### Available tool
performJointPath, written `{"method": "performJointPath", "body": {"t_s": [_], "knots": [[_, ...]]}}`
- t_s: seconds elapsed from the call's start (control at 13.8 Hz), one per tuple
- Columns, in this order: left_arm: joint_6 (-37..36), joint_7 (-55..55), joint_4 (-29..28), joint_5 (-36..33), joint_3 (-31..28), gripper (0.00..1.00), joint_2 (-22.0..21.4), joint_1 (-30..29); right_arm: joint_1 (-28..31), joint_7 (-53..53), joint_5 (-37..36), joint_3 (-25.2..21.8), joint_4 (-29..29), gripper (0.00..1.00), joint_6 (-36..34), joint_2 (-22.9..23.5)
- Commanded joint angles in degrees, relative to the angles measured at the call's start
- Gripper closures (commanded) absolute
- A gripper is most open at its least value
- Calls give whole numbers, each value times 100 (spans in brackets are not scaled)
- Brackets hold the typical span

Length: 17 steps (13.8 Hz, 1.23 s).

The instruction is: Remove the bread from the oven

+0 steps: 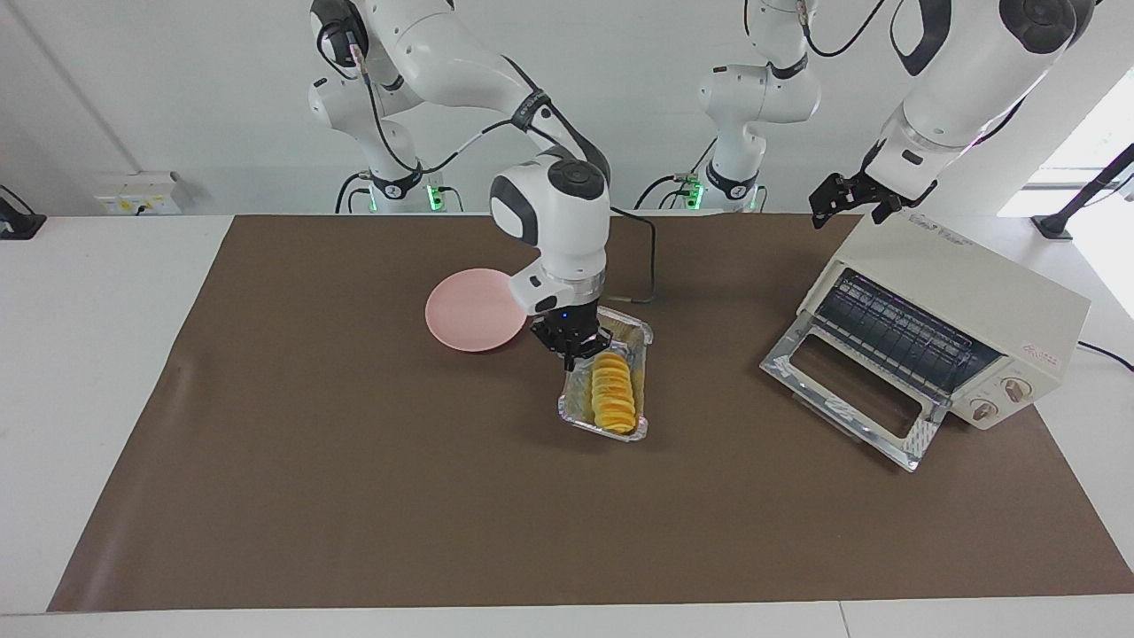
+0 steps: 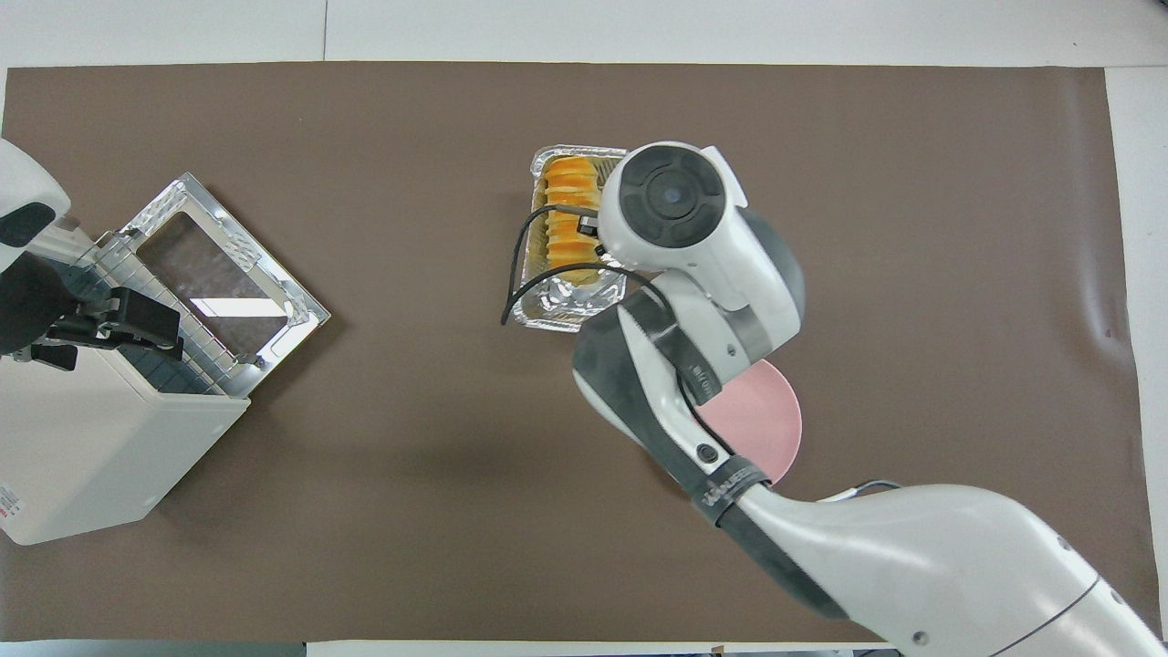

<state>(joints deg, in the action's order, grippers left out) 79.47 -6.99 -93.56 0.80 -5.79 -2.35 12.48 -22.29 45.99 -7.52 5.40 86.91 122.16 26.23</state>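
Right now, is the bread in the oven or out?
Out. The bread lies in a foil tray held above the table, apart from the oven, whose door hangs open.

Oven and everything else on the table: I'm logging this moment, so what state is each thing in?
oven: door dropped open, rack bare.
bread: out of the oven, lying in the foil tray.
foil tray: held above the mat, rim gripped by the right gripper.
pink plate: bare, beside the tray.
right gripper: shut on the tray's rim.
left gripper: open, waiting over the oven's top.
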Motion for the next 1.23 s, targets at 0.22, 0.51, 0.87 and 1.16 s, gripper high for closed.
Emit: {"method": "performJointPath", "body": {"t_s": [0.22, 0.51, 0.87, 1.16], "knots": [[77, 5, -75, 26, -10, 0, -90, -17, 1341, -2567, 445, 93, -122, 100, 387, 470], [77, 14, -75, 26, -10, 0, -90, -17, 1762, -3734, 489, 101, 307, 100, 1264, 646], [77, 14, -75, 26, -10, 0, -90, -17, 1869, -4081, 497, 93, 362, 100, 1522, 743], [77, 5, -66, 26, -10, 0, -90, -17, 1869, -4063, 489, 84, 292, 0, 936, 638]]}}
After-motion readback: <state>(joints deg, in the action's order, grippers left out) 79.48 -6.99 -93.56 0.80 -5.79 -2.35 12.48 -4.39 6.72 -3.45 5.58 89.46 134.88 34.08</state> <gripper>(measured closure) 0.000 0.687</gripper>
